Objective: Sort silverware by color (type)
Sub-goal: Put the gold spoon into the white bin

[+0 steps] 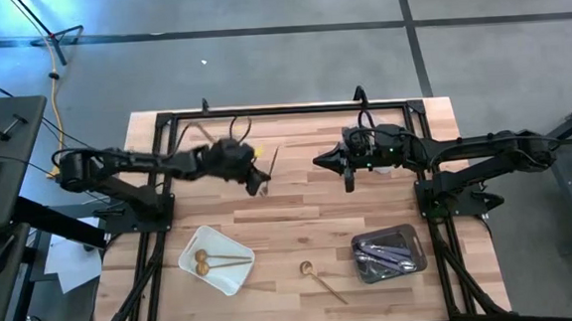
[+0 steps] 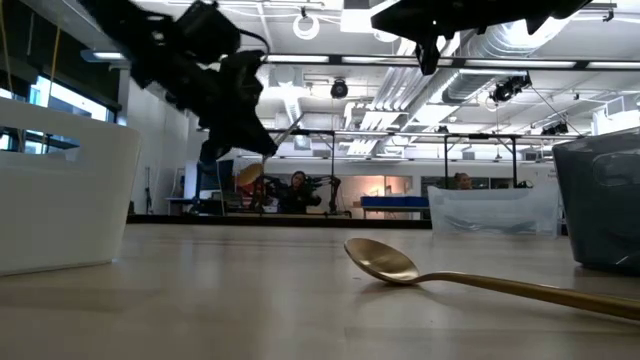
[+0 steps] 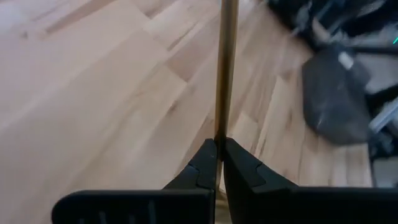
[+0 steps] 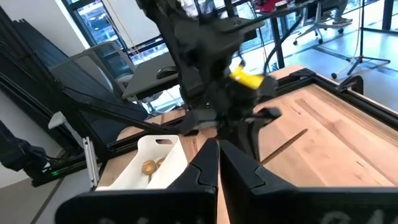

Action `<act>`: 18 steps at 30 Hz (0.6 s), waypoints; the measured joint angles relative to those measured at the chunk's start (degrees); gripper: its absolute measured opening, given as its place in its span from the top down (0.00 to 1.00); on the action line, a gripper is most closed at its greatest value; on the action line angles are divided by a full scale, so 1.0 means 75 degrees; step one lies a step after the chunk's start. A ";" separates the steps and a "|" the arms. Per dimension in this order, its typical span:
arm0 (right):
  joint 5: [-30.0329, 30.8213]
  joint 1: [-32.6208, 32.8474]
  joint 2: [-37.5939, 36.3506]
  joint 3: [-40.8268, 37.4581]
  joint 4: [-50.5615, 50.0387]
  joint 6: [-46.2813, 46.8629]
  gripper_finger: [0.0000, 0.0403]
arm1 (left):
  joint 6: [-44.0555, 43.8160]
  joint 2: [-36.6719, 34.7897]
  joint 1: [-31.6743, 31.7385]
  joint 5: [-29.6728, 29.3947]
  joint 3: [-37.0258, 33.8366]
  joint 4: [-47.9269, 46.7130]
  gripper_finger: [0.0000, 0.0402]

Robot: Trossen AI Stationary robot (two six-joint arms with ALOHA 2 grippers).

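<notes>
The left claw (image 3: 219, 149) is clamped on the slim handle of a gold utensil (image 3: 226, 68), lifted above the tabletop (image 1: 300, 219) toward its far edge, left of centre. The right claw (image 1: 349, 183), pressed shut and empty, hangs right of centre. Near the front edge, a white tray (image 1: 188, 258) holds two gold spoons (image 1: 205, 261), a loose gold spoon (image 1: 319, 278) lies at mid-edge, and a dark tray (image 1: 418, 252) holds grey-black silverware (image 1: 383, 253).

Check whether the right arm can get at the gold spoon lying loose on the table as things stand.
Probably yes. The right gripper is shut on nothing, raised above the table, and the gold spoon lies on open wood between the white tray and grey tray, nothing over it.
</notes>
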 joint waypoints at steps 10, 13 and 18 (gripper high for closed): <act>-0.0590 0.0000 0.0000 0.0000 0.0322 -0.0001 1.00 | 0.0005 -0.0129 -0.1576 -0.0954 -0.1240 0.4800 1.00; -0.0654 0.0001 0.0001 0.0000 0.0596 0.0005 1.00 | 0.0847 -0.0268 -0.1712 -0.0972 -0.0837 0.4941 1.00; -0.0649 0.0001 0.0001 0.0000 0.1069 0.0000 1.00 | 0.1885 -0.0650 -0.1685 -0.0981 0.0089 0.4599 1.00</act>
